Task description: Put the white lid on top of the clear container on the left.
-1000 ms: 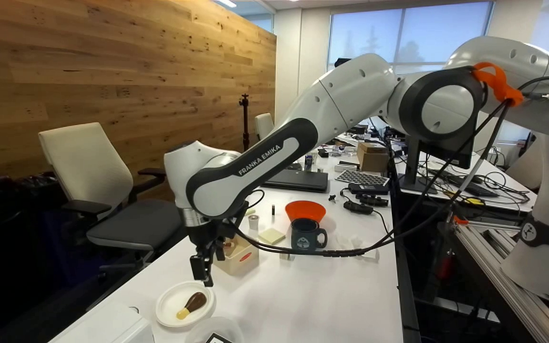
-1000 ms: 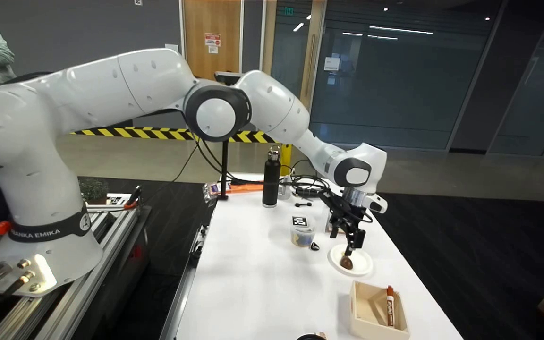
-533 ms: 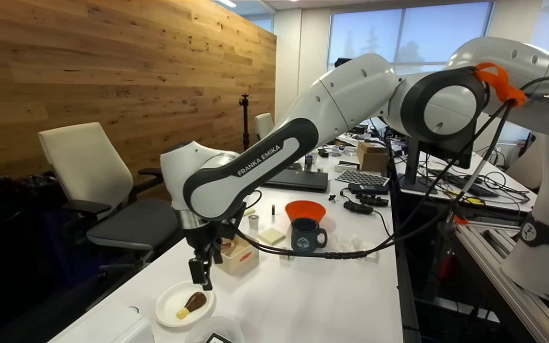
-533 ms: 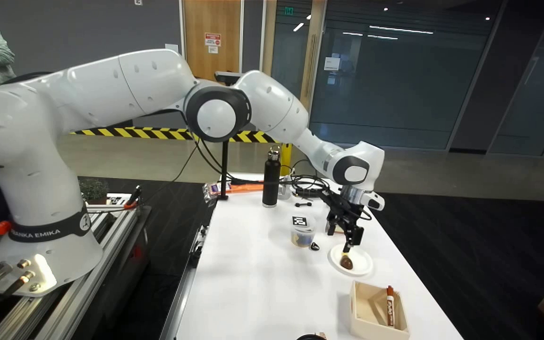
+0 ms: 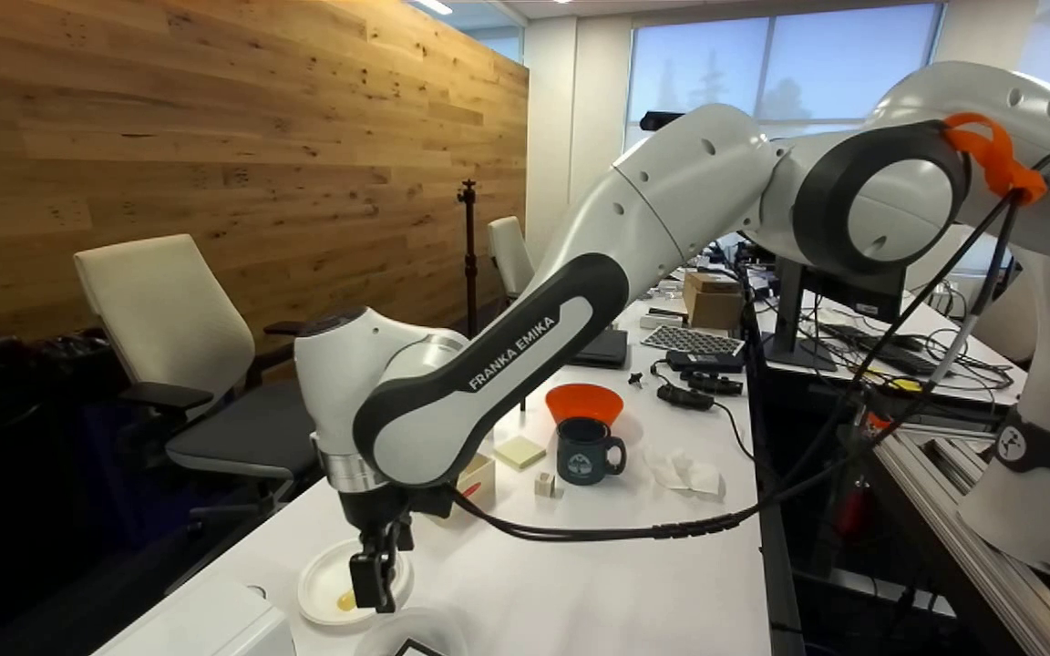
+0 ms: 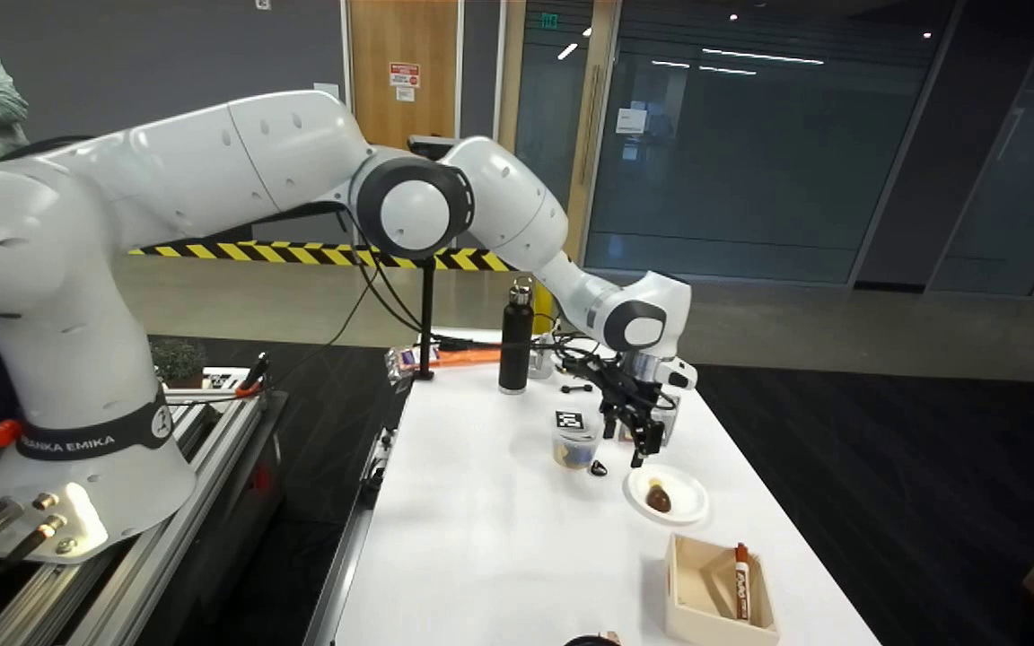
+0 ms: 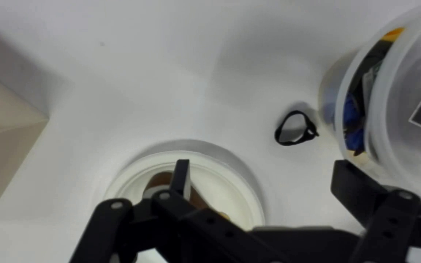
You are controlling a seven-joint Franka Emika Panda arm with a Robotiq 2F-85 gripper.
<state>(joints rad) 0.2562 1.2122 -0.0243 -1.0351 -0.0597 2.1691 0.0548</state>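
Your gripper (image 7: 261, 171) is released, jaws spread wide above the white table (image 6: 481, 511); the white lid (image 7: 408, 91) sits askew atop the clear container (image 6: 575, 454), near the white plate (image 6: 687, 489); beyond, you see a plank wall (image 5: 242, 137), an office chair (image 5: 183, 319) and, behind striped tape (image 6: 302, 254), a wooden door (image 6: 438, 81)

In an exterior view you get pale daylight from the big window (image 5: 780, 59), a ceiling lamp (image 5: 436, 5) above the wooden wall (image 5: 233, 164), and near-black gloom at the lower left. In an exterior view you see a dimmer background, with streaks of light on the dark glass (image 6: 750, 161). Hard white glare marks the robot's base (image 6: 82, 502) in both exterior views. Your wrist view is greyer and softer (the clear container (image 7: 336, 98) has hazy edges), with blurred shadows on the table (image 7: 152, 91) beside the plate (image 7: 228, 197) and the tan box (image 7: 9, 153).
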